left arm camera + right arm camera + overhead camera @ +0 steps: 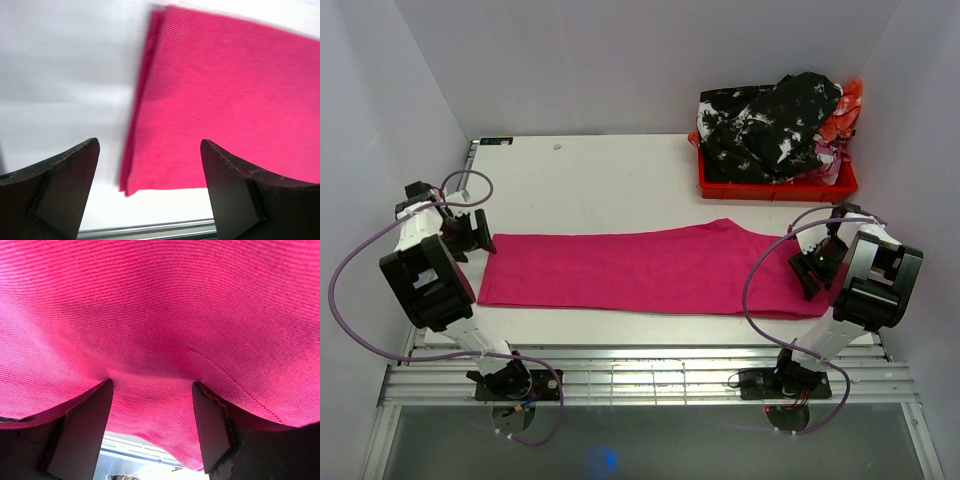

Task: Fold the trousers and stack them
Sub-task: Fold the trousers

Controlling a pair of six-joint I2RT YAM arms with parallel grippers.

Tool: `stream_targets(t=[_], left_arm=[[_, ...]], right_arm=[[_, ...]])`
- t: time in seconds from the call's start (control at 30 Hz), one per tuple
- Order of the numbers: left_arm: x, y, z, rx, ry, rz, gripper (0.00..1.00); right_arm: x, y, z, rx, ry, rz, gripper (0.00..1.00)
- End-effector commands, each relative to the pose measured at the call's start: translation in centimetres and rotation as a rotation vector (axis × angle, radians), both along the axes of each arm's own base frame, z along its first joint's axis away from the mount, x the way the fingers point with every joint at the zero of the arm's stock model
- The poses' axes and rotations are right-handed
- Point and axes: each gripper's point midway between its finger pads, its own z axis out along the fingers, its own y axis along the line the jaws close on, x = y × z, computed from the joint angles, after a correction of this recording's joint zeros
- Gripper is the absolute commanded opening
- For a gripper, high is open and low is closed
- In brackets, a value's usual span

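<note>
White counter point(580, 170) between pale walls carries a red crate point(770, 189) heaped with crumpled clothes point(770, 125). On the near side of that crate the trousers point(630, 270) lie flat, legs laid one on the other, stretching away from it as one long pink strip. At the end farthest from the crate the left claw point(149, 150) hovers, spread wide over the hem corner. At the end closest to the crate the right claw point(152, 387) is spread too, cloth lying beneath both fingers point(82, 430).
</note>
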Motion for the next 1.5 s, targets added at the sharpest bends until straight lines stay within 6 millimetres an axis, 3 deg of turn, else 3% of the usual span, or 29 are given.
stream_targets(t=[0.0,0.07,0.23,0.37,0.57,0.83,1.03,1.33,1.4,1.47], left_arm=[[-2.0,1.5,1.1,0.117,0.023,-0.054,0.91],[-3.2,1.5,-0.1,0.118,0.053,-0.058,0.86],[-4.0,2.2,-3.0,0.133,0.090,-0.020,0.74],[-3.3,2.5,-4.8,0.137,0.063,-0.017,0.74],[-1.1,1.6,-6.0,0.045,0.025,0.025,0.69],[-0.4,-1.1,-7.4,-0.045,0.028,0.020,0.60],[-1.4,-2.6,-7.6,-0.102,0.045,-0.001,0.45],[-4.6,-2.7,-9.2,-0.055,0.128,-0.013,0.50],[-5.0,-2.4,-9.5,-0.029,0.141,-0.010,0.44],[-4.8,-2.7,-9.3,-0.049,0.134,-0.016,0.24]], right_arm=[[0.2,1.4,0.6,0.080,-0.007,-0.001,0.70],[0.1,1.5,0.6,0.078,-0.009,0.003,0.70],[-0.6,1.8,0.7,0.080,-0.007,0.002,0.70],[-0.9,2.0,0.8,0.082,-0.009,0.001,0.70],[-1.3,2.3,0.8,0.088,-0.008,0.005,0.70],[-1.3,2.5,0.9,0.090,-0.011,0.008,0.67],[-1.3,2.6,0.9,0.097,-0.009,0.008,0.65],[-1.4,2.7,0.9,0.098,-0.011,0.011,0.63],[-1.3,2.7,0.9,0.099,-0.012,0.009,0.62],[-1.4,2.8,1.0,0.103,-0.010,0.009,0.61]])
